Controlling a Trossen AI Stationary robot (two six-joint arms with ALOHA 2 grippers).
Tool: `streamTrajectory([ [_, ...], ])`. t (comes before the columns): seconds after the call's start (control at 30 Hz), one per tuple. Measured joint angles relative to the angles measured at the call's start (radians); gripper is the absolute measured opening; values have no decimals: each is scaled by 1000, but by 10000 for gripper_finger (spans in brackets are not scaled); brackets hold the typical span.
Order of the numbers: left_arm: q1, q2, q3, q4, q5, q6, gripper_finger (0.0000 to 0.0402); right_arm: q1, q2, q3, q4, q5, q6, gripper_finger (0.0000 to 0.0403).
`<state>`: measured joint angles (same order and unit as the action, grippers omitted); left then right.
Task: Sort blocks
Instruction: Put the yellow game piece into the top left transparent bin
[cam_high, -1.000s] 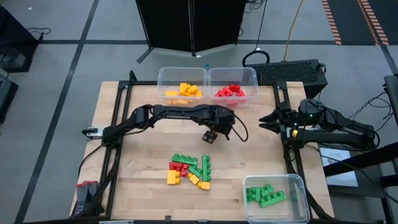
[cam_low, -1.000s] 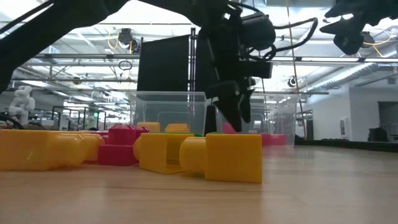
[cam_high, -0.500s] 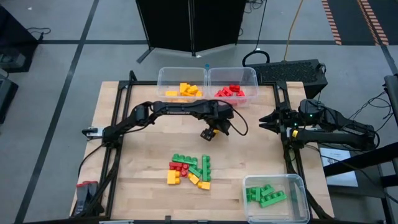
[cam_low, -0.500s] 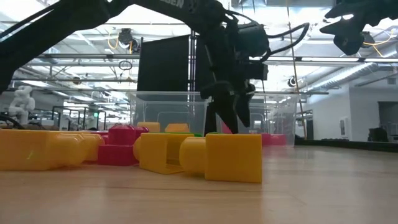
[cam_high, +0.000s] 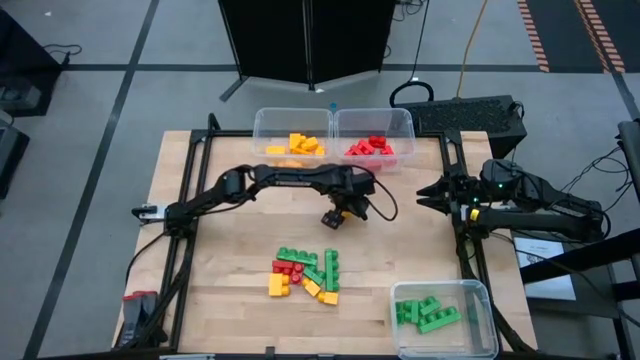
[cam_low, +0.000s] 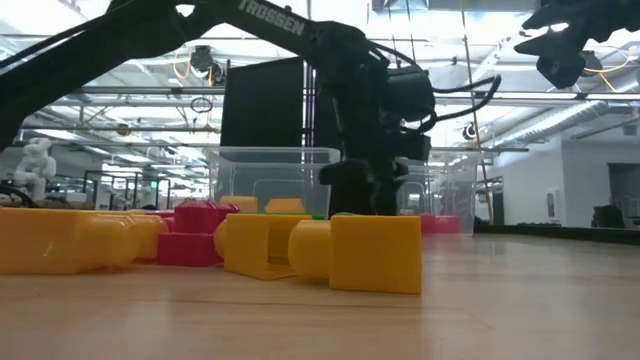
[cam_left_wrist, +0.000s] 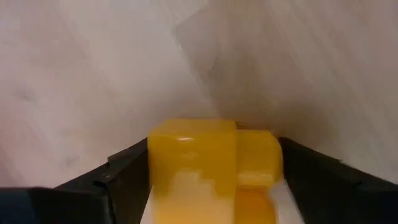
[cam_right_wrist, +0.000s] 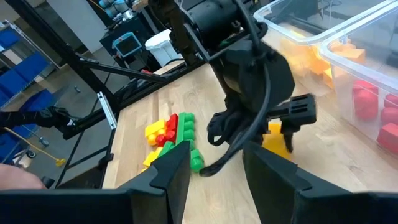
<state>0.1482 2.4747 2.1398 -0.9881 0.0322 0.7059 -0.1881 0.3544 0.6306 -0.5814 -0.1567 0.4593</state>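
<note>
Left end effector was closing around a yellow block on the surface.

High view: loose blocks lay nearer, mid-surface. Left wrist view: the fingers flanked the yellow block. Right wrist view: the right end effector, at the right edge, stood spread.

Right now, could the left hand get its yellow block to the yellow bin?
Probably yes: the left hand is closing around a yellow block, and only bare table lies between it and the yellow bin.

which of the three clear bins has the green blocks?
The bin alone at the table's near right corner holds the green blocks. The two bins side by side at the far edge hold yellow and red.
</note>
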Motion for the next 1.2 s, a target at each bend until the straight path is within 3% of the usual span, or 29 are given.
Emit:
streamTrajectory([
  [0.43, -6, 2, 7, -31, -60, -135, 219, 0, 0, 0, -4, -1, 21, 144],
  [0.9, -60, -41, 211, -105, -80, -314, 216, 0, 0, 0, -4, 0, 26, 144],
  [1.2, -29, -219, 214, -130, -347, -412, 216, 0, 0, 0, -3, 2, 13, 144],
])
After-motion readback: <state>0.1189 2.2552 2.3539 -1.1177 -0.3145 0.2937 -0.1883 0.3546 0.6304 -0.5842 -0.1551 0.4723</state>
